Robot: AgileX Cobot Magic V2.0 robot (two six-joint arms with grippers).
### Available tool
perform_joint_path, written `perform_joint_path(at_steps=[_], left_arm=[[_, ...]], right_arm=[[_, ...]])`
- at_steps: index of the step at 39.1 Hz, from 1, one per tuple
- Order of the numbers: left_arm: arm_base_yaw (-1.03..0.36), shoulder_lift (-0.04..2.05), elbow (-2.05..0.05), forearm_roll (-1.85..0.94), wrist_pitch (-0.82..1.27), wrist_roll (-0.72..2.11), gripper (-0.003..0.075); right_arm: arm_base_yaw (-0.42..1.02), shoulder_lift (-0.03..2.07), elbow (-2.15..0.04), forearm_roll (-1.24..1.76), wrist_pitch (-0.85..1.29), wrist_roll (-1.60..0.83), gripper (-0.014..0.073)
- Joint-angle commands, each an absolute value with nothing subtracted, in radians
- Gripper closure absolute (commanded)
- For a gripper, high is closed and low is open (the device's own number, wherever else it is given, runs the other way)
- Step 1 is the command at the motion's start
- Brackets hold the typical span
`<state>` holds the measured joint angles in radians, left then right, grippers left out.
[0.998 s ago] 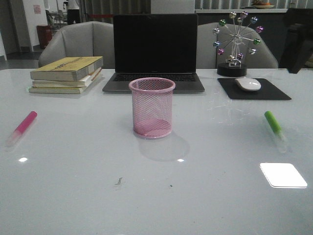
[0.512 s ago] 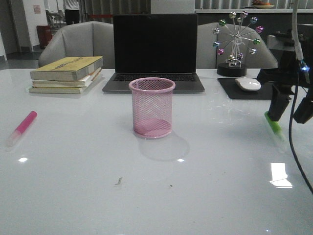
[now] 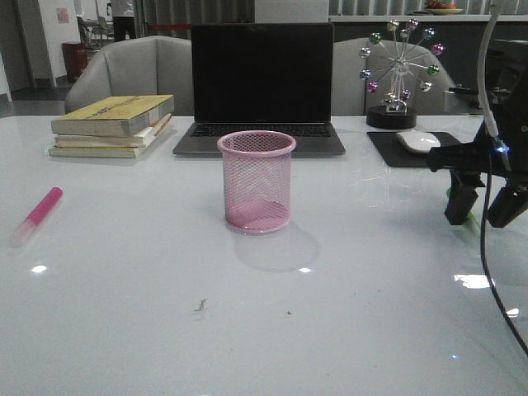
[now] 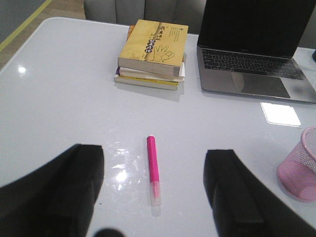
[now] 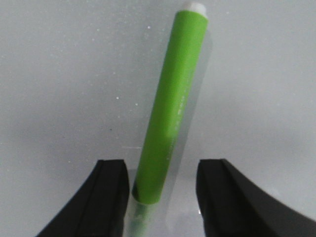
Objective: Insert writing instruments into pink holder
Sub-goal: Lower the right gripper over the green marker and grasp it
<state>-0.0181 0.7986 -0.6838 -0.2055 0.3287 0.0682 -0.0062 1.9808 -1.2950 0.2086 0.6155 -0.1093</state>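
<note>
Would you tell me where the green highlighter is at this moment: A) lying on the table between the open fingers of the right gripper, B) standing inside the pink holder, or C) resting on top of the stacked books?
A: the green highlighter lies flat on the table, between the spread fingers of the right gripper.

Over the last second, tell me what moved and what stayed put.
The right gripper came in from the right and dropped over the green marker, open, fingers either side; no grasp yet. The pink marker, pink cup, books and laptop stayed where they were.
</note>
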Motion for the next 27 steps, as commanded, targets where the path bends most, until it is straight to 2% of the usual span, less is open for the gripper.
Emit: perform_joint_path(at_steps=[1, 6, 9, 19, 27], left_arm=[[-0.023, 0.796, -0.718, -0.218, 0.246, 0.064, 0.0222], [-0.023, 0.796, -0.718, -0.218, 0.246, 0.064, 0.0222], [-0.023, 0.796, -0.718, -0.218, 0.245, 0.064, 0.0222], [-0.023, 0.796, -0.718, -0.218, 0.240, 0.064, 0.0222], [-0.023, 0.796, -0.718, -0.218, 0.237, 0.064, 0.0222]], right_arm=[[-0.006, 1.933, -1.325, 0.211, 0.603, -0.115, 0.0160], [-0.006, 1.934, -1.325, 0.210, 0.615, -0.115, 0.0162], [-0.006, 1.939, -1.325, 0.210, 0.631, -0.115, 0.0212], [-0.006, 2.014, -1.325, 0.210, 0.753, -0.115, 0.0538], [-0.006, 2.026, -1.336, 0.211, 0.689, -0.115, 0.0536]])
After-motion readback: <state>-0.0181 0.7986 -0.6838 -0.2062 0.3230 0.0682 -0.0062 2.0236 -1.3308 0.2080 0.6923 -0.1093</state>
